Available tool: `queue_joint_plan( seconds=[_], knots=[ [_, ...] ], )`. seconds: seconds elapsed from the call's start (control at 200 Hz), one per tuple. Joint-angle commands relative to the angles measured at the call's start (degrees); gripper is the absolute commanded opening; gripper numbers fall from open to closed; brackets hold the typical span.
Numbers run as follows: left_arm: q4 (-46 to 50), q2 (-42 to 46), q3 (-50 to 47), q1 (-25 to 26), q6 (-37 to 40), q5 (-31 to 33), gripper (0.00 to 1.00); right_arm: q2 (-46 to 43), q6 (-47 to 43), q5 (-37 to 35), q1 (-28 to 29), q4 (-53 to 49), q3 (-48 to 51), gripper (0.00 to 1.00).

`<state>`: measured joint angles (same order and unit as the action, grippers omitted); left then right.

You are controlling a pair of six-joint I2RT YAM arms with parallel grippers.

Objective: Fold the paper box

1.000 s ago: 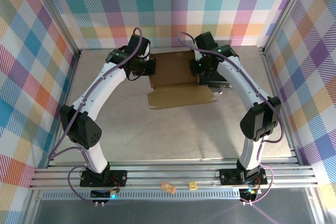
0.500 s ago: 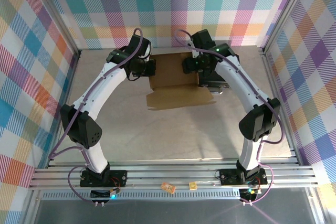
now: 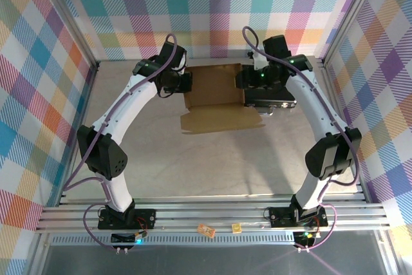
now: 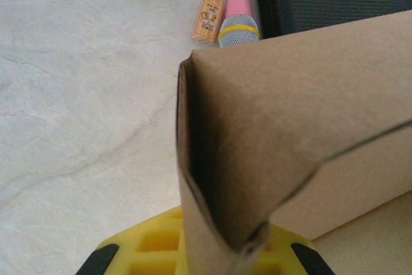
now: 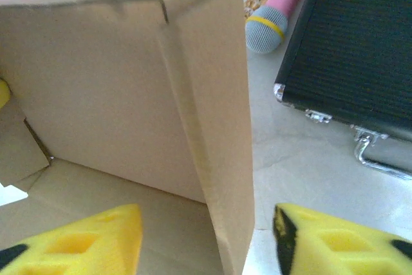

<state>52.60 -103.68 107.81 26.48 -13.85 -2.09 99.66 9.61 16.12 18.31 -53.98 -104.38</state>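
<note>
The plain brown corrugated cardboard paper box lies at the far side of the pale marbled table, between the two arms and just beside a black rectangular case with metal latches. The box is only half formed. Its back wall and one side wall stand up and meet in a corner, while a front flap lies flat toward the near side. The left tool is clenched on a folded, standing corner of the cardboard. The right tool is released, and its yellow fingers stand apart on both sides of the side wall's edge. A pink microphone with a grey mesh head lies near the case.
</note>
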Motion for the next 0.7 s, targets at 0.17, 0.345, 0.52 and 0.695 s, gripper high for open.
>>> queue_joint_plan(
  seconds=[0.17,0.345,0.52,0.695],
  knots=[
    [1.3,-0.2,2.1,-0.2,0.6,-1.3,0.0,1.5,-2.0,3.0,-0.2,3.0,0.0,0.38],
    [1.2,-0.2,2.0,-0.2,0.7,-1.6,0.0,3.5,-3.8,-0.3,-0.1,2.5,-1.5,0.25],
    [1.0,-0.3,2.1,-0.2,0.6,-1.7,0.0,4.6,-4.3,-6.4,1.2,2.4,-2.1,0.11],
    [1.0,-0.2,2.1,-0.2,0.6,-1.5,0.0,5.4,-3.6,-15.9,4.7,1.8,-3.7,0.0]
  ],
)
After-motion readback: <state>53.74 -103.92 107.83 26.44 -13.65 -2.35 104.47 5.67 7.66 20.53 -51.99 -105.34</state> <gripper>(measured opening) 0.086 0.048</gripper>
